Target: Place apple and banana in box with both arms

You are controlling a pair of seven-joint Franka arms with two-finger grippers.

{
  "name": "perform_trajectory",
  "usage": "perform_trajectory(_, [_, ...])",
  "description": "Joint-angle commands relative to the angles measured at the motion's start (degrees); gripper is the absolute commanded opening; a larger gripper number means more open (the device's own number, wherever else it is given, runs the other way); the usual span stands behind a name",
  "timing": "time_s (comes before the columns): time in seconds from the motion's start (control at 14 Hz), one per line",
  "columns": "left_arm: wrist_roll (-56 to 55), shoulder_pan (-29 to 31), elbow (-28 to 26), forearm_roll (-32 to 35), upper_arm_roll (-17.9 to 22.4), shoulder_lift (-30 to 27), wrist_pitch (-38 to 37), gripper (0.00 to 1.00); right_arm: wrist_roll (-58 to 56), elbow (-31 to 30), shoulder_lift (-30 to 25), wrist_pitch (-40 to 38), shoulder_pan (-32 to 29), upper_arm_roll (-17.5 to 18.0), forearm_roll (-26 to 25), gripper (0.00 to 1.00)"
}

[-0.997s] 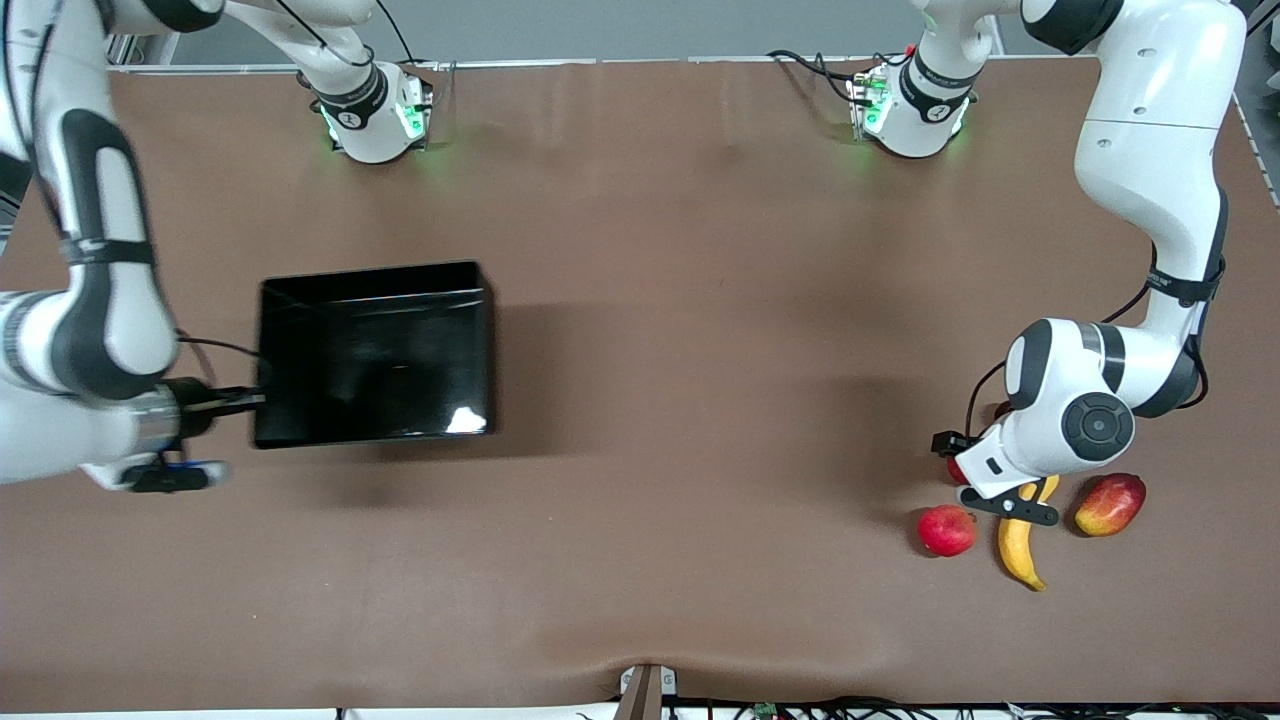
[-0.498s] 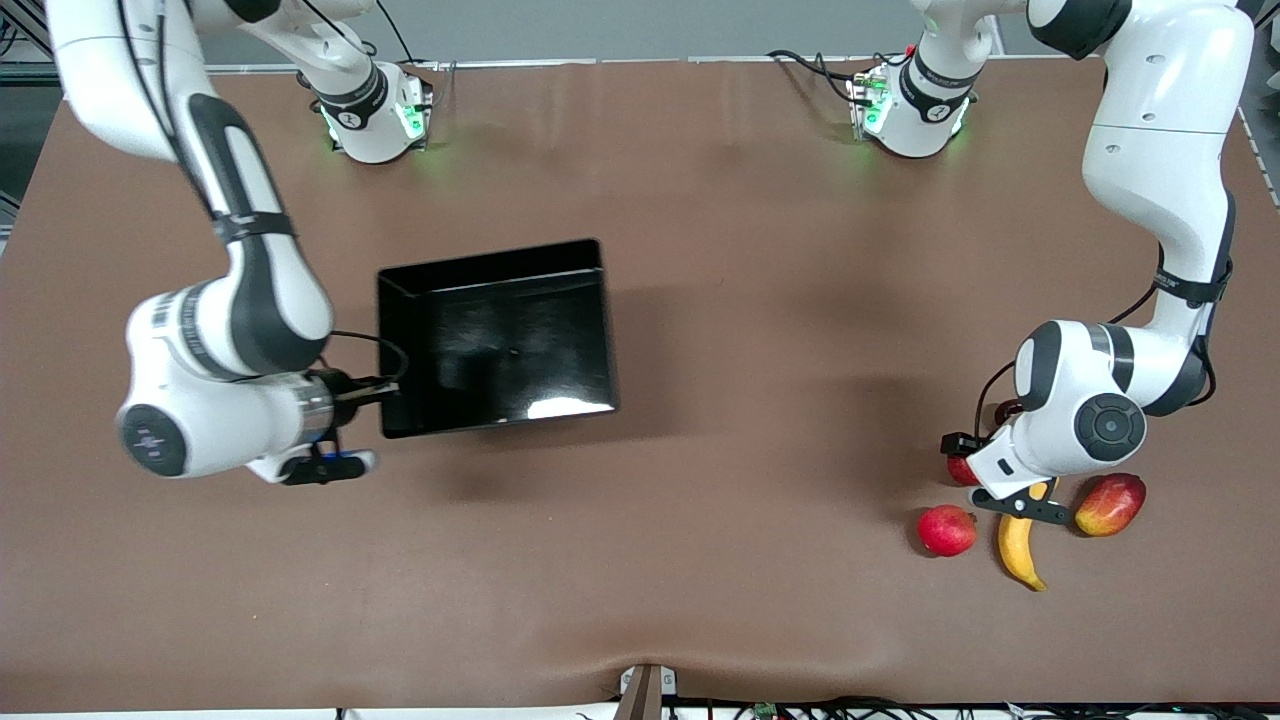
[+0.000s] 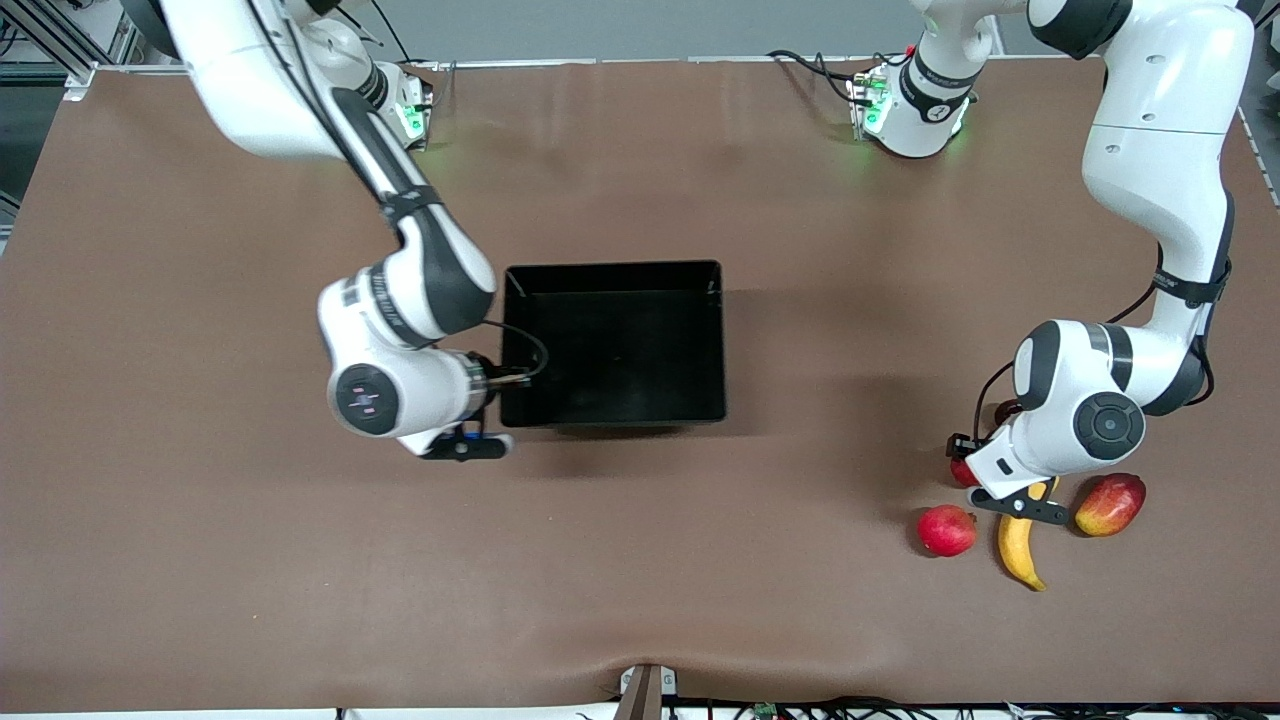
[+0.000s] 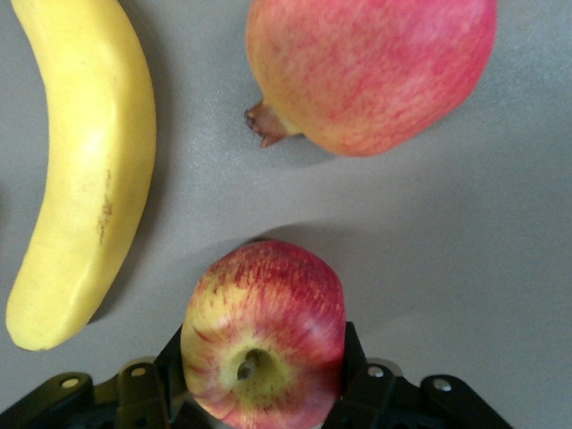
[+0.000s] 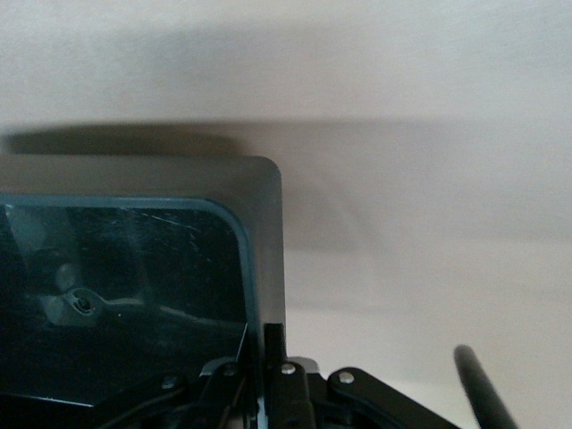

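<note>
Around the apple [image 4: 264, 335] the left gripper [image 4: 261, 380] sits closed; lift straight. At nine o'clock, right gripper [image 3: 500, 378] pinches the box [image 3: 612, 272] wall.

The box [image 3: 613, 343] shows glossy black plastic — in the right wrist view its inner wall carries fine scratches and mirror-like reflections. The table [image 3: 640, 560] wears a matt brown covering, faintly rippled. The apple [image 4: 264, 335] has smooth, waxy skin streaked red over yellow; the banana [image 4: 80, 161] looks smooth and matt yellow with small brown flecks. Both arms gleam — hard white shells with black bands.
</note>
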Motion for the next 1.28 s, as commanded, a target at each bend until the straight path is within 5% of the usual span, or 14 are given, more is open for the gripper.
perform_trajectory(0.0, [0.6, -0.2, -0.6, 0.6, -0.5, -3.9, -1.7, 0.0, 3.2, -1.1, 1.1, 5.6, 2.2, -0.5, 4.3, 0.0])
perform_trajectory(0.28, [-0.3, -0.3, 0.1, 0.3, -2.8, -7.9, -6.0, 0.0, 6.7, -1.1, 3.4, 11.7, 5.4, -0.5, 4.4, 0.0])
perform_trajectory(0.36, [-0.4, -0.2, 0.4, 0.2, -3.6, -8.7, -7.3, 0.0, 6.7, -1.1, 3.6, 12.3, 5.9, -0.5, 4.3, 0.18])
perform_trajectory(0.5, [-0.4, -0.3, 2.5, 0.1, -4.2, -10.0, -11.2, 0.0, 6.5, -0.8, 3.6, 12.1, 5.5, -0.5, 3.8, 1.0])
perform_trajectory(0.71, [-4.5, -0.3, 4.2, 0.1, -6.9, -11.7, -15.5, 0.0, 6.1, 0.4, 2.0, 10.9, 4.1, -0.9, 3.5, 1.0])
perform_trajectory(0.93, [-12.3, -0.3, 4.1, 0.1, -10.9, -12.4, -16.2, 0.0, 6.1, 6.8, -0.6, 0.0, -0.3, -2.0, 2.5, 1.0])
perform_trajectory(1.21, [-24.9, -4.2, 3.7, 0.2, -15.7, -12.1, -16.6, 0.0, 3.5, 17.3, -1.6, -13.0, -5.3, -3.1, -7.5, 1.0])
